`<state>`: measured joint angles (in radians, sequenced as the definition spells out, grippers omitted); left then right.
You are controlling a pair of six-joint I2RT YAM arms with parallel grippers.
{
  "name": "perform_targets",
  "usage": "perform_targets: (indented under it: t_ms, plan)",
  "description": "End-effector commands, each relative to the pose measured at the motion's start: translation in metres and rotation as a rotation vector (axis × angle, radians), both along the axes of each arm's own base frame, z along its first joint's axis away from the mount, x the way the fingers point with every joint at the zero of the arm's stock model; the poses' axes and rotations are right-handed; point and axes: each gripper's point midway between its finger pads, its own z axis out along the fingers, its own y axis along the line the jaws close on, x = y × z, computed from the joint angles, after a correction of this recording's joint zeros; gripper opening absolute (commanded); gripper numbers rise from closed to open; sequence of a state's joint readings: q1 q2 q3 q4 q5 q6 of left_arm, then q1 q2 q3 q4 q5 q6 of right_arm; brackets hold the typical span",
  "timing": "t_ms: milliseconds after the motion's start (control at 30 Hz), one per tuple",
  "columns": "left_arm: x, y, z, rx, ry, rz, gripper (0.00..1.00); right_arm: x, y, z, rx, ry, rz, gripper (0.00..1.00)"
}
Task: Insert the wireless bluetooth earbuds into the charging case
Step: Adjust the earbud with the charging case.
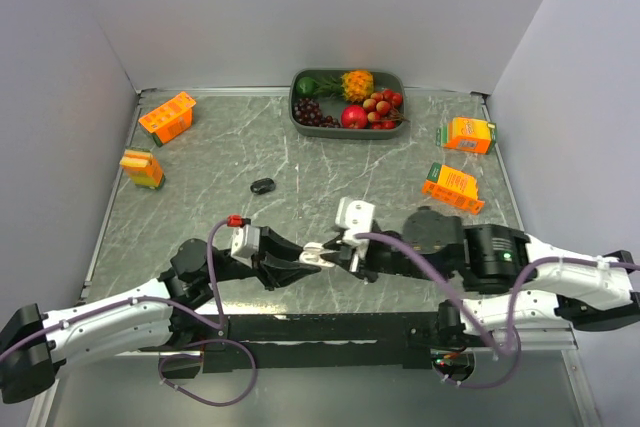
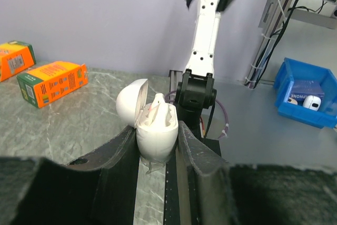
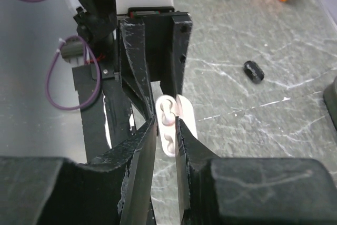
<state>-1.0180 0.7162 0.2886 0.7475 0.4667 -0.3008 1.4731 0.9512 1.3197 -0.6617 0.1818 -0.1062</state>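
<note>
The white charging case [image 1: 315, 255] is open with its lid [image 2: 131, 101] tipped back. My left gripper [image 1: 303, 258] is shut on the case body [image 2: 156, 143] and holds it upright well above the table. A white earbud [image 2: 158, 106] stands in the case mouth. My right gripper [image 1: 335, 247] is at the case mouth from the other side. Its jaws stand a narrow gap apart with nothing between them. The case rim [image 3: 188, 119] shows beside the right gripper [image 3: 166, 122]. A small black oval piece [image 1: 262, 186] lies alone on the table, also in the right wrist view [image 3: 254, 71]. No other buds show.
A grey tray of fruit [image 1: 395, 77] stands at the back. Orange boxes lie at the left [image 1: 167, 117] [image 1: 142, 168] and the right [image 1: 468, 134] [image 1: 452, 187]. A blue bin [image 2: 308, 98] sits off the table.
</note>
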Motion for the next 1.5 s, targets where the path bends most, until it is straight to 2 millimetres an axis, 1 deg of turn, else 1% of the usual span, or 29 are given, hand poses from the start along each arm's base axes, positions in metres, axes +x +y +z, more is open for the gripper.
perform_targets:
  t_ms: [0, 200, 267, 367, 500, 567, 667, 900, 1300, 1400, 1467]
  plan:
    - [-0.003, -0.001, 0.031, -0.064, -0.047, -0.017, 0.01, -0.006, 0.016, -0.002, -0.031, 0.001, 0.043, 0.27]
    - [-0.007, -0.003, 0.031, -0.058, -0.057, -0.044, 0.01, -0.006, 0.027, -0.020, -0.108, 0.030, 0.035, 0.29]
    - [-0.008, -0.004, 0.030, -0.051, -0.056, -0.053, 0.01, -0.003, 0.027, -0.022, -0.121, 0.029, 0.020, 0.29]
    - [-0.009, -0.004, 0.029, -0.046, -0.053, -0.056, 0.01, -0.001, 0.026, -0.021, -0.123, 0.025, 0.008, 0.31]
    - [-0.009, -0.003, 0.027, -0.038, -0.051, -0.055, 0.01, 0.005, 0.022, -0.015, -0.117, 0.005, -0.021, 0.37]
    - [-0.010, -0.003, 0.027, -0.035, -0.050, -0.056, 0.01, 0.006, 0.021, -0.015, -0.121, 0.001, -0.027, 0.38]
    - [-0.010, -0.003, 0.026, -0.031, -0.051, -0.059, 0.01, 0.008, 0.019, -0.016, -0.134, -0.003, -0.033, 0.38]
    - [-0.011, -0.005, 0.027, -0.025, -0.054, -0.070, 0.01, 0.010, 0.019, -0.029, -0.182, 0.002, -0.041, 0.38]
    - [-0.012, -0.005, 0.029, -0.030, -0.051, -0.078, 0.01, 0.017, 0.019, -0.038, -0.208, 0.005, -0.067, 0.38]
    - [-0.012, -0.004, 0.029, -0.029, -0.051, -0.076, 0.01, 0.019, 0.019, -0.041, -0.220, 0.009, -0.076, 0.37]
    - [-0.012, -0.004, 0.029, -0.029, -0.050, -0.073, 0.01, 0.020, 0.019, -0.043, -0.225, 0.010, -0.081, 0.34]
